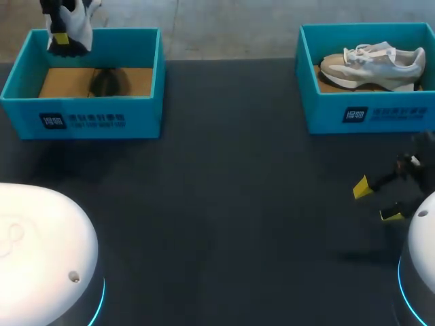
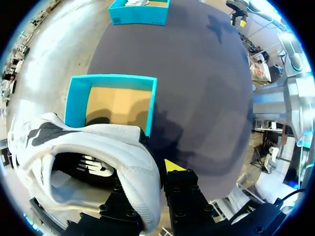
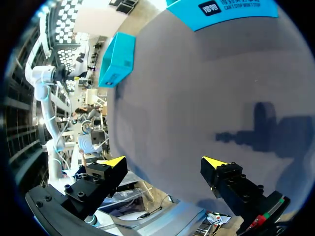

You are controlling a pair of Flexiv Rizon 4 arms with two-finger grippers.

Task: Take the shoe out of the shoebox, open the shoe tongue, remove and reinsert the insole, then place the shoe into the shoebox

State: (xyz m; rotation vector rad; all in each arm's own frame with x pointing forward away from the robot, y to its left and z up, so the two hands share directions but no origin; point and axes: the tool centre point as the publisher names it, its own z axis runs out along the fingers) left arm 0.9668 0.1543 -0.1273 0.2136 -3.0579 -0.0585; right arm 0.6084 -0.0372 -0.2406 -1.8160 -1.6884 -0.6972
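My left gripper (image 1: 61, 37) hangs above the left teal shoebox (image 1: 88, 119), shut on a white shoe (image 1: 80, 26) with black markings. In the left wrist view the shoe's (image 2: 98, 142) white collar wall sits pinched in the gripper (image 2: 150, 172); one yellow tip shows and the other is hidden behind the fabric. Below it the box (image 2: 78, 98) shows only its bare cardboard floor. My right gripper (image 1: 377, 201) hovers well above the table near the right edge, open and holding nothing, as its own view confirms (image 3: 165, 162).
A second teal shoebox (image 1: 370, 112) at the back right holds a beige and white sneaker (image 1: 372, 62). Between the two boxes and towards the front lies dark table surface (image 1: 224, 204). The white arm bases fill the front corners.
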